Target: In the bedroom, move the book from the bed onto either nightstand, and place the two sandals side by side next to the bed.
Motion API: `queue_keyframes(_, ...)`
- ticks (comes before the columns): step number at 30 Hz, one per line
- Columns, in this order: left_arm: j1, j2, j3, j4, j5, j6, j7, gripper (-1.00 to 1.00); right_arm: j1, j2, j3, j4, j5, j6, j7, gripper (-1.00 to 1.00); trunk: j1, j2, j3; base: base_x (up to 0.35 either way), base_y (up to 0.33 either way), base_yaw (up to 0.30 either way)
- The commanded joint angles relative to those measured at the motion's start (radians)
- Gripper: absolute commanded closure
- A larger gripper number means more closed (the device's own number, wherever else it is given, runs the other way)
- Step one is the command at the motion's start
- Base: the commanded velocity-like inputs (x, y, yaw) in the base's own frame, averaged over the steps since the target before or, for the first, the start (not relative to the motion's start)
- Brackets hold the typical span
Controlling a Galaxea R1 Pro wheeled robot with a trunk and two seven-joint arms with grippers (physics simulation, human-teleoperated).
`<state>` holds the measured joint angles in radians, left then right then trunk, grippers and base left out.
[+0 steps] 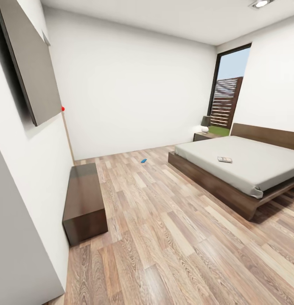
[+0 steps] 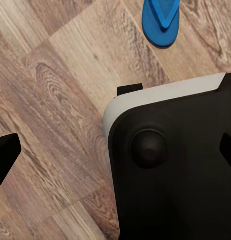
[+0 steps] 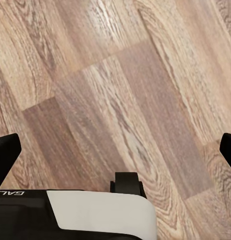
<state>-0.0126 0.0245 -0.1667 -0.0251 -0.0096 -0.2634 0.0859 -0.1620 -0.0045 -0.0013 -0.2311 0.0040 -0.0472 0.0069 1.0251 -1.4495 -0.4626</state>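
Observation:
The bed, with its dark wooden frame and grey mattress, stands at the right of the bedroom. The book lies flat on the mattress near its front edge. A nightstand sits in the far corner beside the headboard. One blue sandal lies on the plank floor, far out in front of the bed. The left wrist view has a blue sandal on the floor close to my base. My left gripper and right gripper hang over the floor, both open and holding nothing.
A low dark-brown cabinet stands against the left wall under a wall-mounted screen. A lamp sits on the nightstand. A tall black-framed window is at the back right. Wide plank floor stretches between me and the bed.

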Motion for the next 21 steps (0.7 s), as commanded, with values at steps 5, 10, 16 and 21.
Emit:
queue_keyframes(5, 0.000, 0.000, -0.008, 0.001, -0.001, -0.003, 0.006, -1.00, -0.001, 0.000, 0.000, 0.001, 0.000, -0.003, 0.001, -1.00, 0.000, -0.001, -0.001, 0.000, 0.000, -0.140)
queue_keyframes(10, 0.000, 0.000, -0.008, 0.001, -0.001, -0.003, 0.006, -1.00, -0.001, 0.000, 0.000, 0.001, -0.001, -0.003, 0.001, -1.00, 0.000, -0.001, -0.001, 0.000, 0.000, -0.103)
queue_keyframes(16, -0.001, 0.000, -0.008, 0.001, -0.001, -0.003, 0.006, -1.00, -0.001, 0.000, 0.000, 0.001, -0.001, -0.003, 0.001, -1.00, 0.000, -0.001, -0.001, 0.000, 0.000, -0.042)
queue_keyframes(21, -0.001, 0.000, -0.008, 0.001, -0.001, -0.003, 0.006, -1.00, -0.001, 0.000, 0.000, 0.001, -0.001, -0.003, 0.001, -1.00, 0.000, -0.001, -0.001, 0.000, 0.000, -0.018)
